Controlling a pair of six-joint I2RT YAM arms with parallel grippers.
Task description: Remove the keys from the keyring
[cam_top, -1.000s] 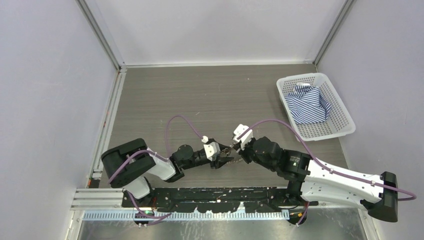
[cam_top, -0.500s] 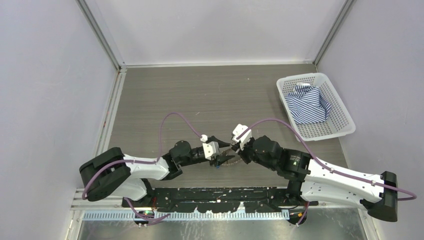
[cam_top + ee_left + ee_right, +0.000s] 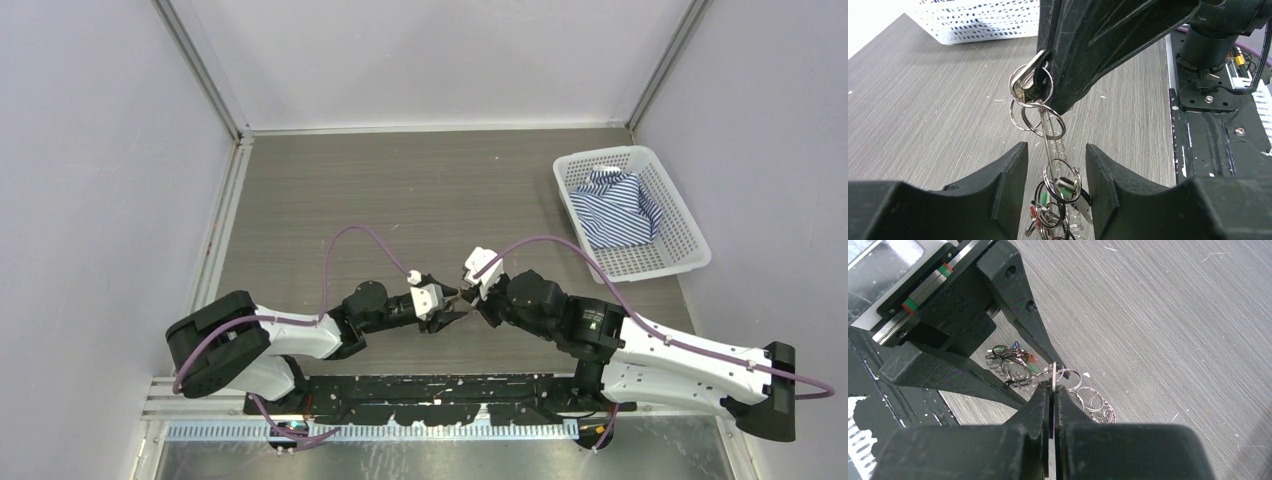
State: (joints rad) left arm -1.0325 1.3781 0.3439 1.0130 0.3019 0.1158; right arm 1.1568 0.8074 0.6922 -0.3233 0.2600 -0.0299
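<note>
Now my right hand (image 3: 1053,387) is pinched tight on the keyring (image 3: 1021,89). My left hand (image 3: 1054,152) is half open just under it, and the keys (image 3: 1048,197) dangle between its fingers.

silver keyring (image 3: 1034,106), keys (image 3: 1049,196) headed green and red, blue-white striped cloth (image 3: 618,210), white basket (image 3: 690,246), grey table (image 3: 400,190)

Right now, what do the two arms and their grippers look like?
The left arm and right arm have white shells and black joints. A purple cable loops to each wrist. The left gripper and right gripper each have two black wedge-shaped fingers.
</note>
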